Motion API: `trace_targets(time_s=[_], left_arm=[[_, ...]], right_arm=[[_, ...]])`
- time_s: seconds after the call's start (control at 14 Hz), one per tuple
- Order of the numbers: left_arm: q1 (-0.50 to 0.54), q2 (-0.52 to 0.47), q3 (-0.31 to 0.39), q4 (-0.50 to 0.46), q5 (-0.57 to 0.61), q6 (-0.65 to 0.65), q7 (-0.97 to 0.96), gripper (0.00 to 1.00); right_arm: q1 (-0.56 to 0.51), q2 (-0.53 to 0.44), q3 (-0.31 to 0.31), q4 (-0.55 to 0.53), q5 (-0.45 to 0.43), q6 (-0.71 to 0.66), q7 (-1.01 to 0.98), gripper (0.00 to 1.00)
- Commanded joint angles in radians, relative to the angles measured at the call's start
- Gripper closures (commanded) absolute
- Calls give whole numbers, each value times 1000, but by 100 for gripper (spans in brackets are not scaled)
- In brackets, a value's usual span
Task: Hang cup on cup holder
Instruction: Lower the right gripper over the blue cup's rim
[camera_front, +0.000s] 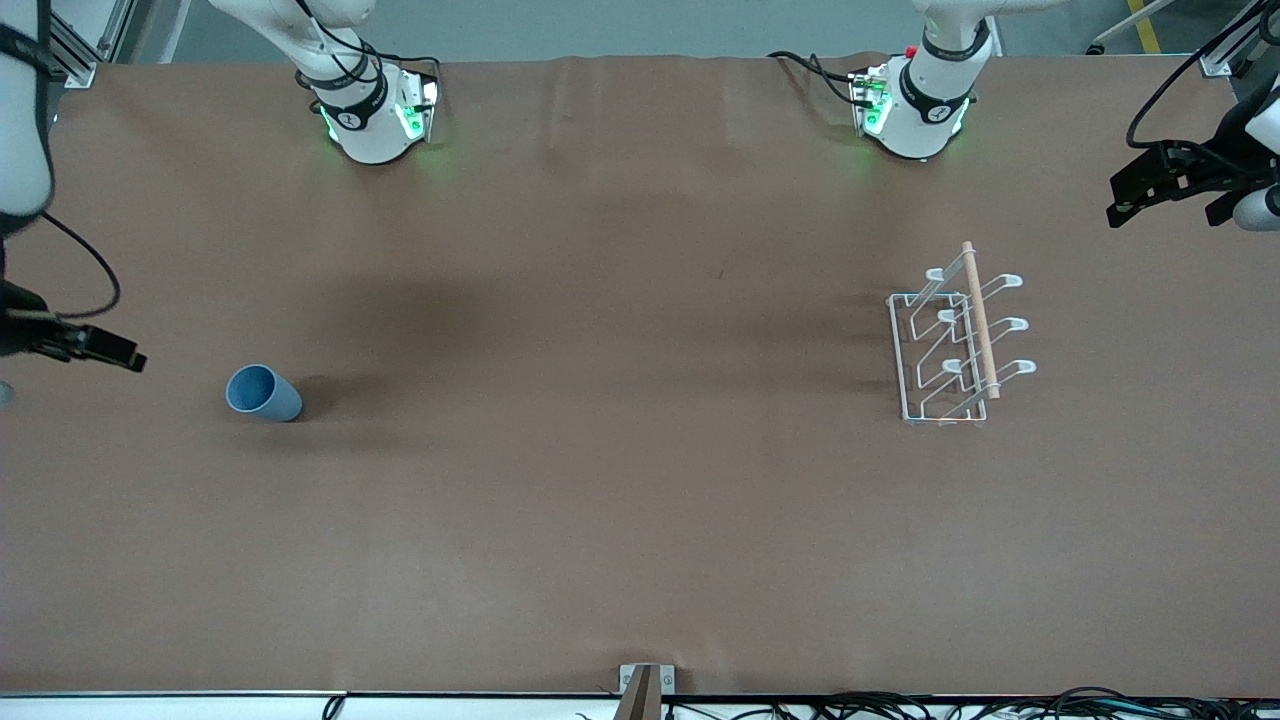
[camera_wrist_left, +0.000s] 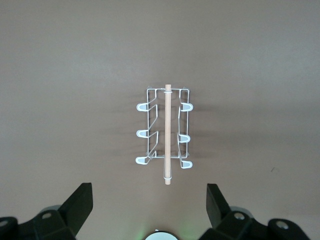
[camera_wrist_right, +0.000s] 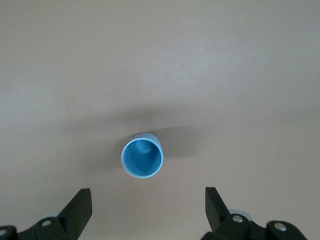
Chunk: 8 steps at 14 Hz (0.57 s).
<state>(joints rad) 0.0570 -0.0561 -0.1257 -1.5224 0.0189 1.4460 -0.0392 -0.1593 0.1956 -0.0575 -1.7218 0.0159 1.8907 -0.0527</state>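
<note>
While the cup (camera_front: 262, 393) stands untouched, both claws (camera_wrist_right: 148, 212) (camera_wrist_left: 149, 210) hang wide open, empty.

Brown table cover (camera_front: 620, 480): matte, faint vertical creases near 12 o'clock, fills nearly the whole front view. Small metal bracket (camera_front: 645, 690) at 6 o'clock on the table's edge. Bundle of black cables (camera_front: 950, 705) along that same edge, running from the bracket toward 5 o'clock.

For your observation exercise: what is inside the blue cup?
Nothing: the cup stands upright, mouth up, and the right wrist view shows only its bare blue interior. What lies beneath its base is covered.
</note>
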Motion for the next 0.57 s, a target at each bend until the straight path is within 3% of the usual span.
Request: trace_targets(time_s=[0.0,0.21,0.5], left_arm=[[6,-8,0,-1,-14,-13,18,0],[6,-8,0,-1,-14,-13,18,0],[6,-7,0,-1,-14,-13,18,0]], right_arm=[[-23,47,11,-74,7,97,-18,0],[-17,50,11,-255,7,305,-33,0],[-26,129,13,-291,9,398,-44,1]])
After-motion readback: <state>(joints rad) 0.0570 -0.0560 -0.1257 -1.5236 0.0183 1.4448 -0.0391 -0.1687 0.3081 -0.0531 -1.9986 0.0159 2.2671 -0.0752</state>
